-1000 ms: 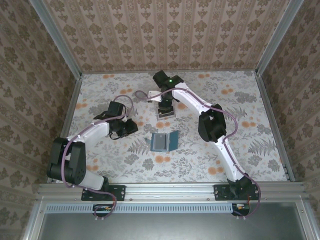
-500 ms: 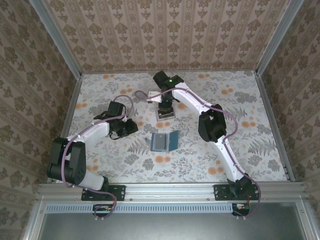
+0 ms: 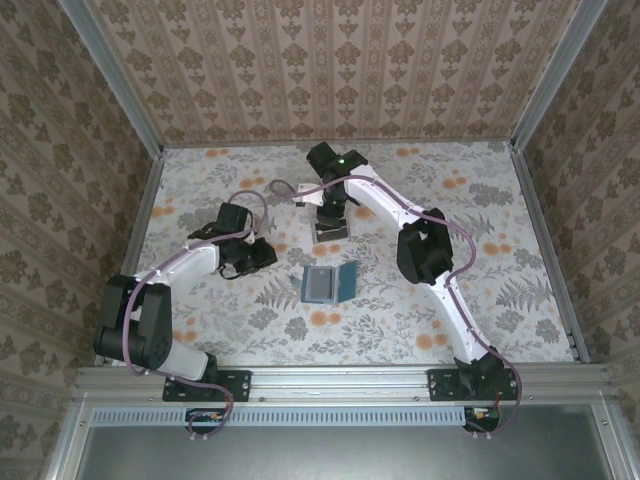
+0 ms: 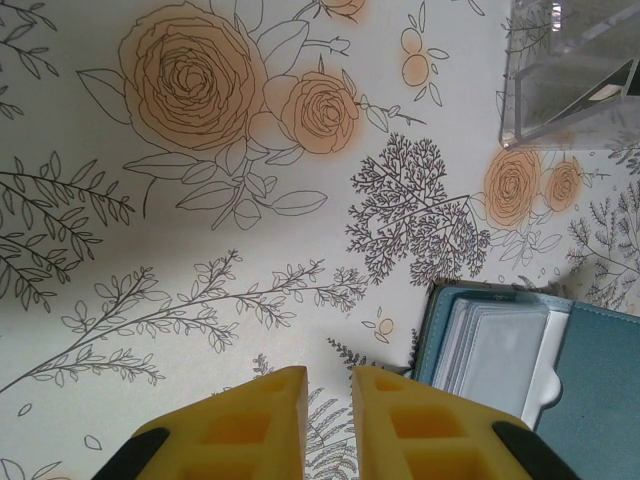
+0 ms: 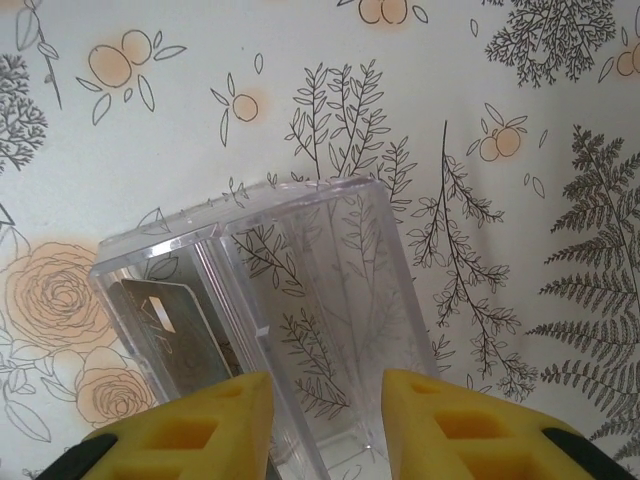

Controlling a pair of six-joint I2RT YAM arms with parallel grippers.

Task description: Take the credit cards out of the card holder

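Grey card (image 5: 165,335) inside clear box (image 5: 300,300), right wrist view.

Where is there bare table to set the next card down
Free: the wide stretch right of the right arm, and the near strip between the card holder and the arm bases. Crowded: the middle, where the left tool, the holder and the clear box under the right tool cluster.

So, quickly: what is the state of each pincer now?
Left pincer: nearly closed, holding nothing, beside the card holder.
Right pincer: open, empty, above the clear box.
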